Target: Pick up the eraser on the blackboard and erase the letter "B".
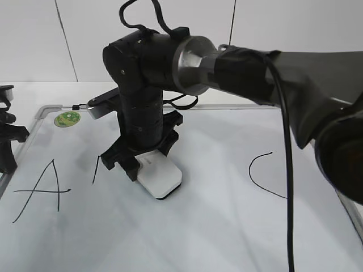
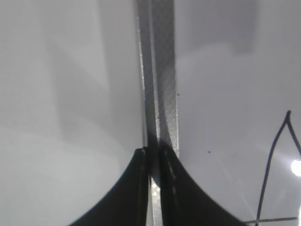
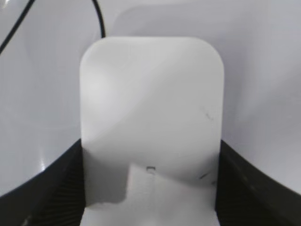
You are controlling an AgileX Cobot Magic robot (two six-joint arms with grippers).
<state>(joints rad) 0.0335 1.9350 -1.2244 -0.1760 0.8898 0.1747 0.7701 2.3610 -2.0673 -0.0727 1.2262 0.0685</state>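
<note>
Exterior view first: the large white dry-erase blackboard with its silver-grey metal frame lies flat and fills most of the picture; a small round green sticker sits near its far left corner; the black right arm reaches in from the right across the middle, and its right gripper stands over the white rounded-rectangle plastic eraser, its jaws clamped on the eraser's near end while the dark underside rests on the board; just left of the gripper a single thin black stroke, what shows of the letter "B", runs upright (the rest is either hidden behind the fingers or not there, I cannot tell which); a hand-drawn black "A" lies further left and a black "C" well to the right; the left gripper shows partly at the left edge, beside the frame.

Left wrist view: the left gripper's black fingers stand nearly together, with only a thin slit between them, over the grey frame strip; nothing is held; black pen lines cross the lower right.

Right wrist view: the eraser fills the middle, squeezed between the two black fingers at its sides; black pen strokes show above it.
</note>
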